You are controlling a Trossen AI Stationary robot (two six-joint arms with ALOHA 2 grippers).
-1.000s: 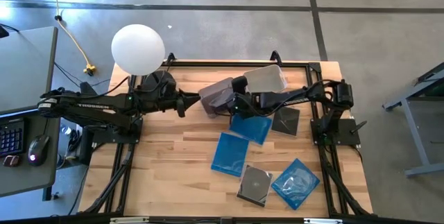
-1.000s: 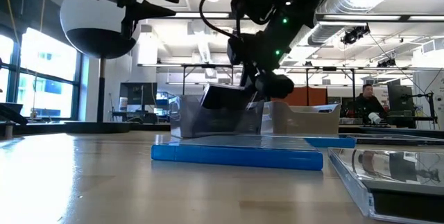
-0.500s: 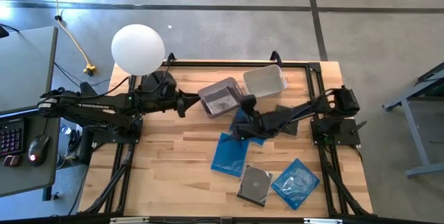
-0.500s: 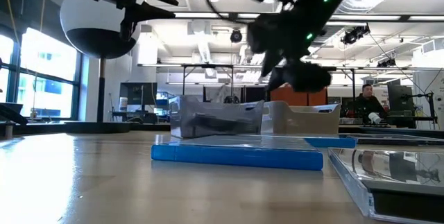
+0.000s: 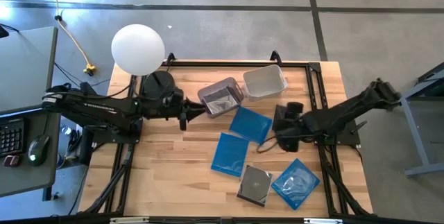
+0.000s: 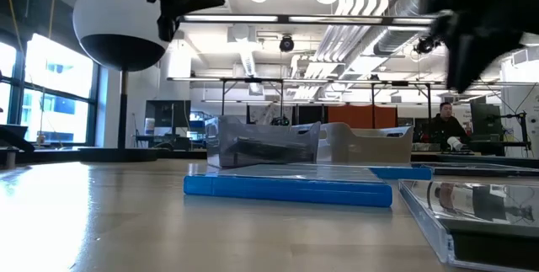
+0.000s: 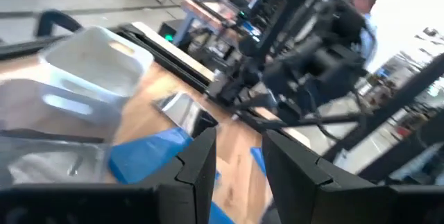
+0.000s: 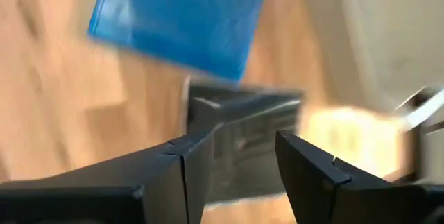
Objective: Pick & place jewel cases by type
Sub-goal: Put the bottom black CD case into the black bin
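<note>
High view, left to right. White globe lamp (image 5: 138, 48) at upper left, over the bench (image 5: 166, 168) corner; a desk with keyboard and mouse (image 5: 36, 148) sits at the far left edge.

Left arm reaches in from the left; left gripper (image 5: 187, 109) hangs just left of the grey tub (image 5: 220, 98), jaws released with a clear gap, holding nothing. In the left wrist view the two dark fingers (image 7: 198, 165) stand apart, the tubs and a blue case beyond them.

Grey tub sits at upper centre with a dark jewel case (image 5: 220, 102) lying inside it. Clear tub (image 5: 264, 82) is just to its right, touching or nearly so.

Below the tubs: blue jewel case (image 5: 250, 125) at centre, a second blue jewel case (image 5: 229, 153) just below and left of it, corners close. Lower down, a dark jewel case with clear front (image 5: 254, 184) showing a disc, and beside it to the right a third blue jewel case (image 5: 296, 182), tilted on the bench.

Right gripper (image 5: 279, 121) sits right of centre over a dark jewel case (image 8: 239, 137), which the arm largely hides from above. Right wrist view shows the fingers (image 8: 182, 165) spread, jaws released, the dark case lying between and beyond them, a blue case past it.

Low view: a blue case (image 6: 288, 187) lies flat in front, blocking the tubs' bases; a person (image 6: 444, 127) sits in the room at far right.
</note>
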